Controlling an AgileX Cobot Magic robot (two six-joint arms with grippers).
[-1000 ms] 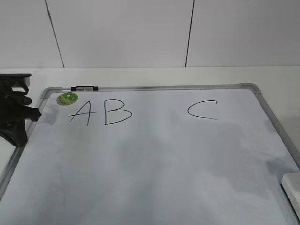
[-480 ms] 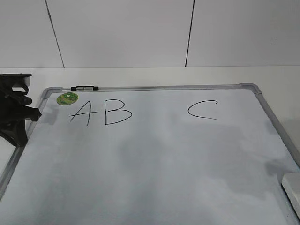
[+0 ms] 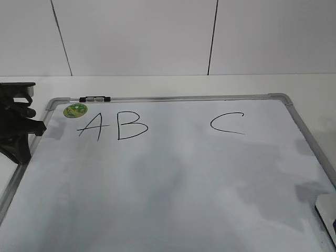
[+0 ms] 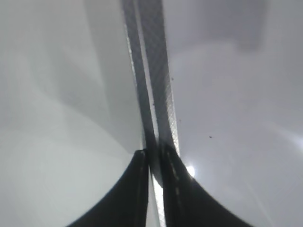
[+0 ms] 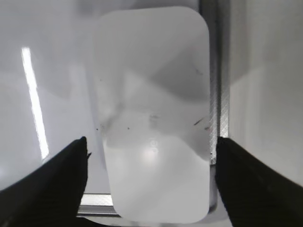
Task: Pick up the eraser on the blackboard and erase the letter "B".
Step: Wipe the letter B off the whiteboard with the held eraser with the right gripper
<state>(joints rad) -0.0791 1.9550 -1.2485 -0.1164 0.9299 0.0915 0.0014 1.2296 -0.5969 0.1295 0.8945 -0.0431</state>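
**White eraser sat between spread fingers at the board's corner**

White and rounded, the eraser [image 5: 154,118] filled the middle of the right wrist view, lying flat on the blackboard [image 3: 173,184] with its right edge along the grey metal frame [image 5: 218,71]. A small grey marking showed near its centre. The right gripper [image 5: 150,153] hung over it with its two dark fingers [image 5: 66,175] spread wide, one on each side of the block and clear of its edges, gripping nothing. In the exterior view only a sliver of the eraser [image 3: 328,210] showed, at the lower right edge of the picture, in the near right corner of the board.

The letter "B" [image 3: 131,125] stood whole in thin black marker near the board's far left corner, just right of the "A" [image 3: 93,127] and well apart from the "C" [image 3: 227,123]. A round green sticker [image 3: 75,110] lay just above the "A", and a small dark clip [image 3: 94,98] sat on the top frame.

The left gripper [image 4: 152,161] had its fingers [image 4: 132,189] pressed nearly together with nothing between them, poised over the board's left frame rail [image 4: 151,71]. From outside, the left arm [image 3: 16,126] appeared as a dark mass beside the board's far left corner.
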